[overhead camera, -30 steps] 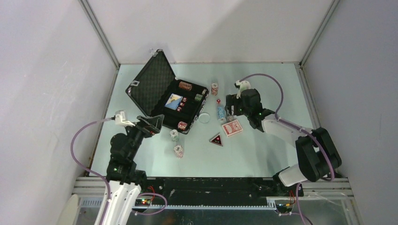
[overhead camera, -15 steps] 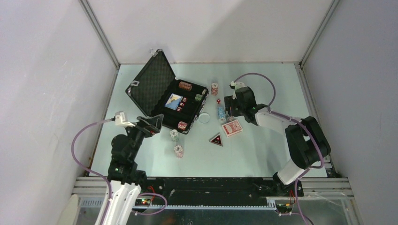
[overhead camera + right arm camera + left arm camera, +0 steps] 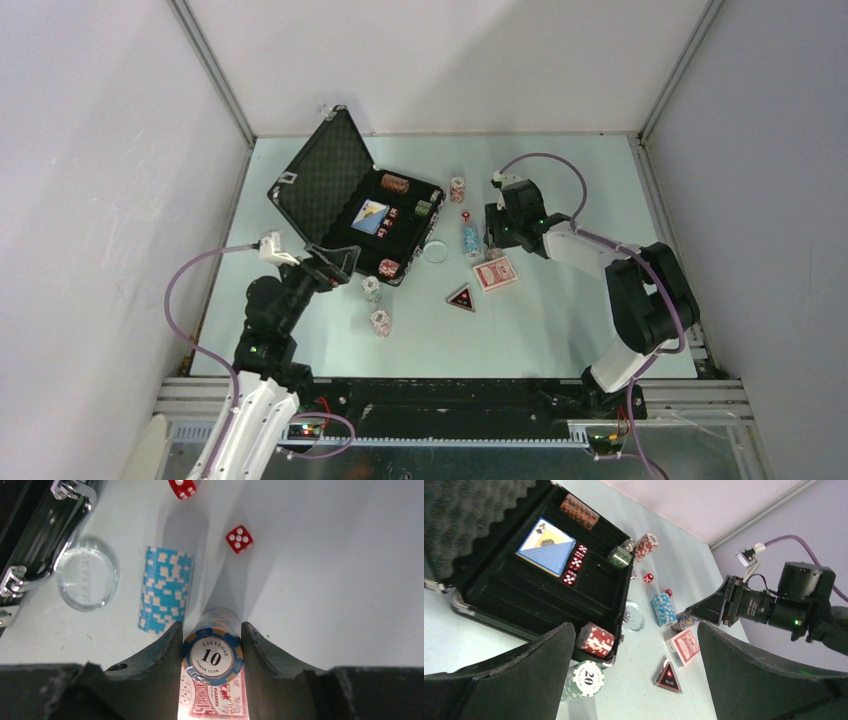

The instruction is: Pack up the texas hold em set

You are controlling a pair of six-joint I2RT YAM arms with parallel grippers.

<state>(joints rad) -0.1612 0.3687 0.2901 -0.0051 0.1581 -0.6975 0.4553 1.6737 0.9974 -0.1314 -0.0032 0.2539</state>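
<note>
The black briefcase lies open at the back left, holding a blue card deck, red dice and some chip stacks. My right gripper has its fingers pressed against both sides of a blue-and-orange "10" chip stack, which stands upright beside the red card deck. A light-blue chip stack lies just left of it. The black-red triangle sits near the deck. My left gripper hangs open by the case's near corner, above a green "20" chip stack.
Two loose red dice and a clear round disc lie between the case and my right gripper. A red-white chip stack stands at the back, another near the front. The enclosure walls close in on the sides.
My right gripper moved down and narrowed its fingers onto the "10" chip stack. The left arm shifted a little toward the case, still open.
</note>
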